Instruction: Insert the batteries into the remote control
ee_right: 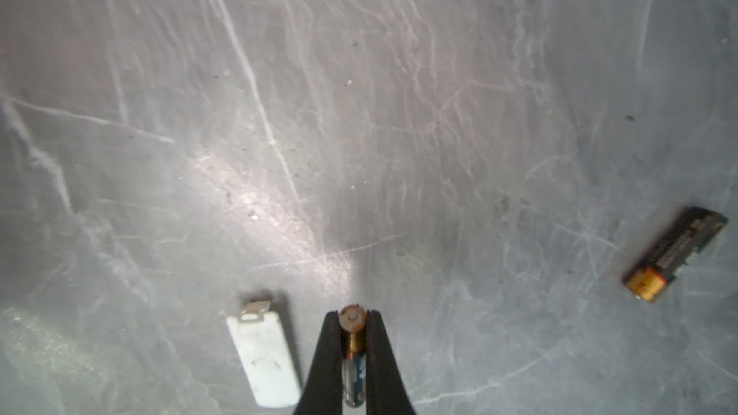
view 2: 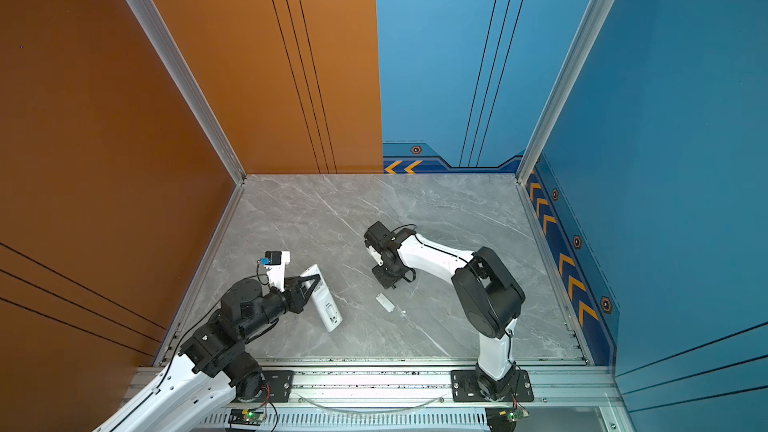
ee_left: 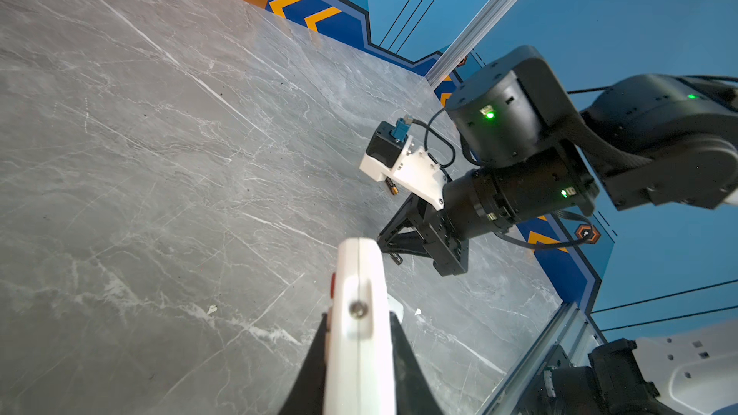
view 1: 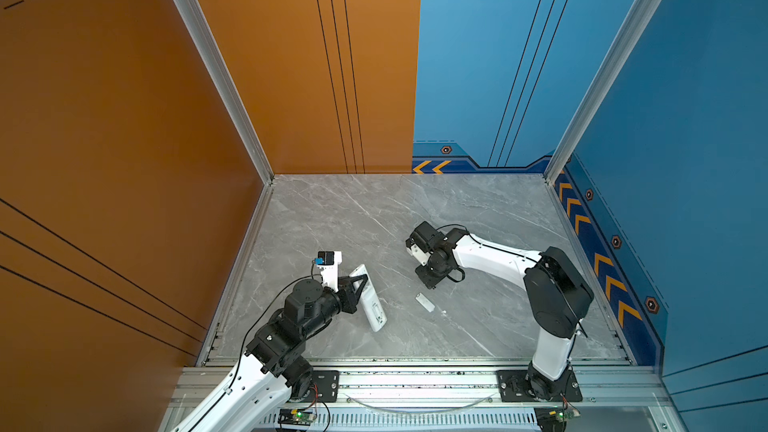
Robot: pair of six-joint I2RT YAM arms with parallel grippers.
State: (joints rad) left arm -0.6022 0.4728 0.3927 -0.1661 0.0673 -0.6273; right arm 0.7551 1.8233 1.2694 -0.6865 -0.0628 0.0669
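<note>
The white remote control hangs tilted over the left of the table, its back with the battery bay turned up. My left gripper is shut on its front and back faces; the remote control shows end-on in the left wrist view. My right gripper is shut on one battery just above the table's middle, lengthwise between the fingers. The left wrist view shows that battery below the right gripper. A second battery lies loose on the table beside it.
A small white battery cover lies flat on the grey marble table, between the remote and the right gripper. A tiny white chip lies near it. Orange and blue walls close in three sides.
</note>
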